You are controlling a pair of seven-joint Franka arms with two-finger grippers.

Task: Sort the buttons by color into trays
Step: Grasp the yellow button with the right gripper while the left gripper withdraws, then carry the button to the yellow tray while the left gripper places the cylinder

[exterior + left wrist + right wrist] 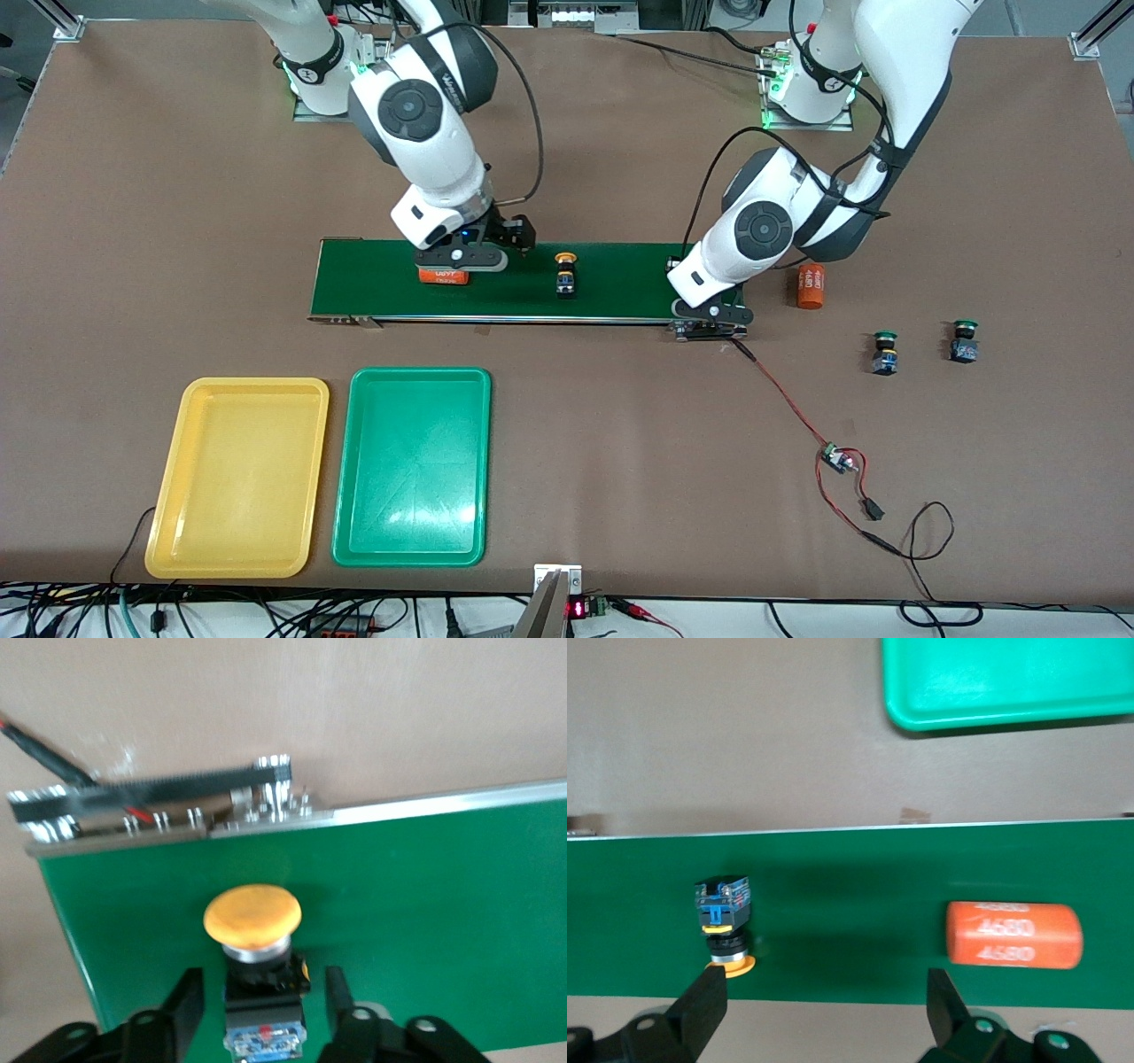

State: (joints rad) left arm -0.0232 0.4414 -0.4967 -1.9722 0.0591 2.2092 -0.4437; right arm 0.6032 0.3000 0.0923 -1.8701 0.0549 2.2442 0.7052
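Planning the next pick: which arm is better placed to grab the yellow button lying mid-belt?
Right. The right claw, open, hangs over the conveyor belt by the orange 4680 cylinder, beside that button. The left claw sits at the belt's end, straddling another yellow button.

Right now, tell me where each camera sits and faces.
Front view: high across the table, facing both arms and the conveyor belt.
Left wrist view: on the left arm, looking down at a yellow button between the open left claw.
Right wrist view: above the belt, open right claw showing.
Front and right wrist share the belt's orange cylinder.
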